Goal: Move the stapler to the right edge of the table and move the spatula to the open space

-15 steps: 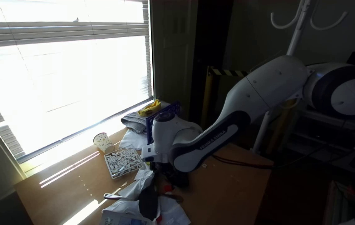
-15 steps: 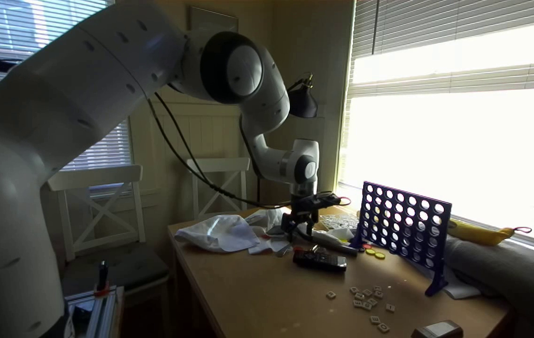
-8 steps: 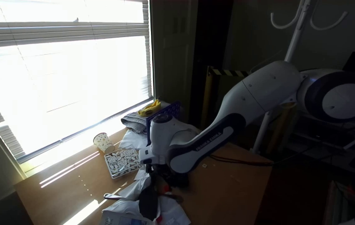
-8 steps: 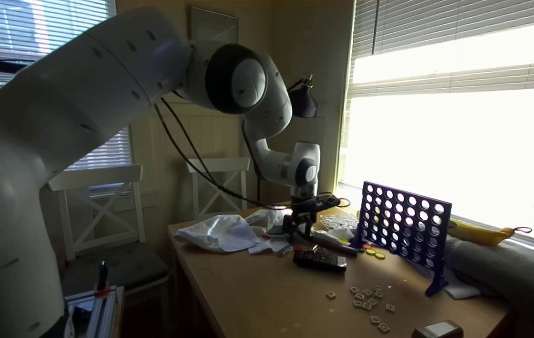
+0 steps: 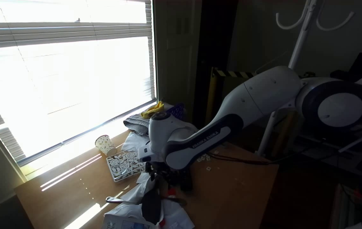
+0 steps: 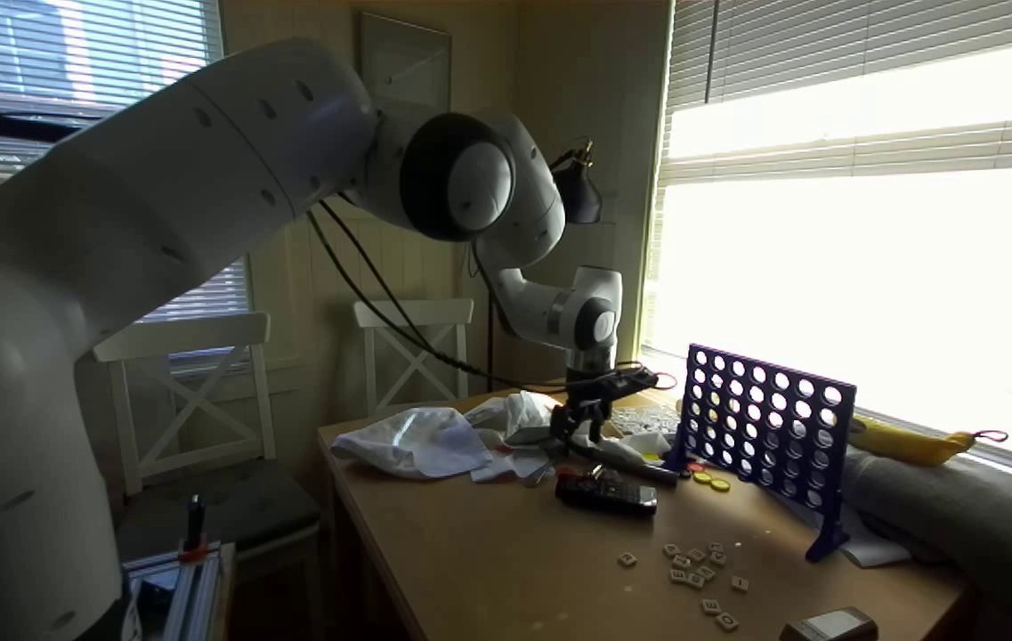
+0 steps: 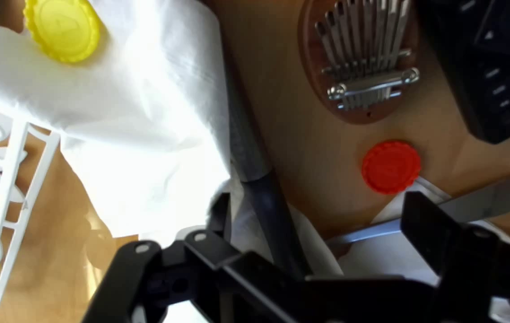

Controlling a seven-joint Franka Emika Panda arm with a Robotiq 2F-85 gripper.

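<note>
The spatula lies across the table (image 6: 488, 552). Its black blade (image 5: 151, 206) rests on white cloth, and its grey handle (image 6: 643, 468) points toward the purple game frame. My gripper (image 7: 320, 220) hangs low over the spatula with its jaws wide apart. In the wrist view the spatula's black neck (image 7: 277, 220) passes between the two fingers, closer to the left one, and neither finger visibly presses it. The gripper (image 6: 580, 436) also shows in an exterior view, beside the near part of the handle. No stapler can be made out in these views.
Close by lie a black remote (image 6: 606, 494), a thumb piano (image 7: 362, 67), a red token (image 7: 390, 167) and a metal utensil (image 7: 492, 199). A white openwork tray (image 5: 125, 165), a purple game frame (image 6: 764, 418), letter tiles (image 6: 692, 570) and a dark box-like item (image 6: 829, 626) stand farther off.
The arm's elbow has sunk, and the gripper has shifted a little along the spatula toward its handle end. The spatula and the other objects have stayed put.
</note>
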